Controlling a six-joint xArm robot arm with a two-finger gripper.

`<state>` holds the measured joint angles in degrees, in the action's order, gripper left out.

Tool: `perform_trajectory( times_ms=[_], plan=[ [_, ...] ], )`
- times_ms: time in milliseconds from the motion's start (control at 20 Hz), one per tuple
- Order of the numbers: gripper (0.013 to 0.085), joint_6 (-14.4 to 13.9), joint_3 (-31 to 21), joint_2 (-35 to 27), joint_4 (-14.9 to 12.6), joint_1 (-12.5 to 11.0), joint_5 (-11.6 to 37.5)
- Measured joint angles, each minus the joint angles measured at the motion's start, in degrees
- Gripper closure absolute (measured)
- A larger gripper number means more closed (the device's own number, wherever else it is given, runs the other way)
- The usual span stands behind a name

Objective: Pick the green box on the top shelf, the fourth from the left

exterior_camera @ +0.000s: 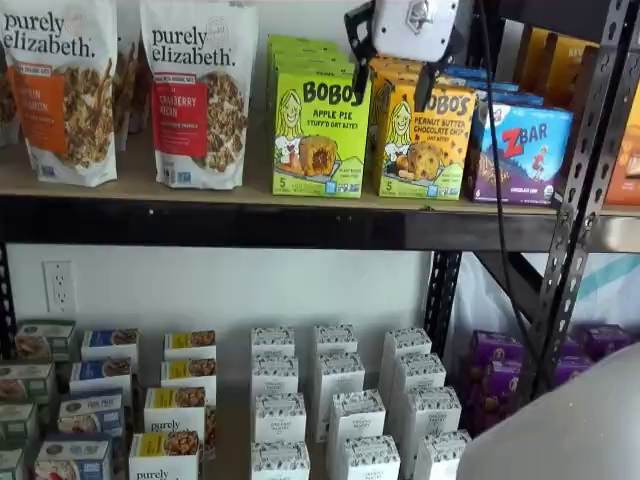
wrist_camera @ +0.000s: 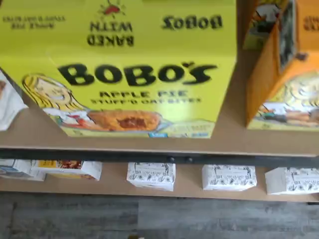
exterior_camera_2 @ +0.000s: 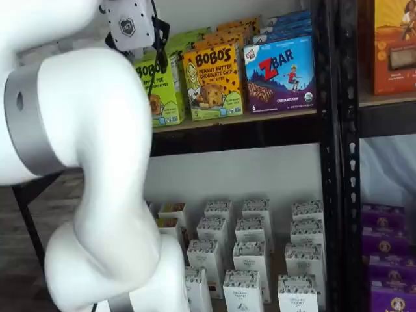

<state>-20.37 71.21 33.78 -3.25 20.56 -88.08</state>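
Note:
The green box (exterior_camera: 320, 135) is a lime carton reading BOBO'S Apple Pie. It stands upright on the top shelf (exterior_camera: 250, 225), a tan board with a black front beam. My gripper (exterior_camera: 392, 72) hangs in front of the shelf at box-top height, a little right of the green box, open with a plain gap between its black fingers (exterior_camera: 357, 55). In a shelf view the gripper's white body and the arm cover part of the green box (exterior_camera_2: 162, 91). The upper left and middle of the wrist view are filled by the green box (wrist_camera: 134, 74), its lid and front face both showing.
An orange Bobo's box (exterior_camera: 428, 140) stands right beside the green one, then a blue Zbar box (exterior_camera: 520, 150). Two granola bags (exterior_camera: 200, 90) stand to its left. Small white cartons (exterior_camera: 340, 410) fill the lower shelf. A black upright (exterior_camera: 580, 200) stands at the right.

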Motion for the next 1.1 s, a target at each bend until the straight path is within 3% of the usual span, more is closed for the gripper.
perform_trajectory(
  times_ms=[400, 1100],
  plan=[
    [0.013, -1.0, 5.0, -6.5, -0.4, 0.9, 1.2],
    [0.013, 0.4, 15.1, -16.2, 1.5, -0.5, -0.2]
  ],
)
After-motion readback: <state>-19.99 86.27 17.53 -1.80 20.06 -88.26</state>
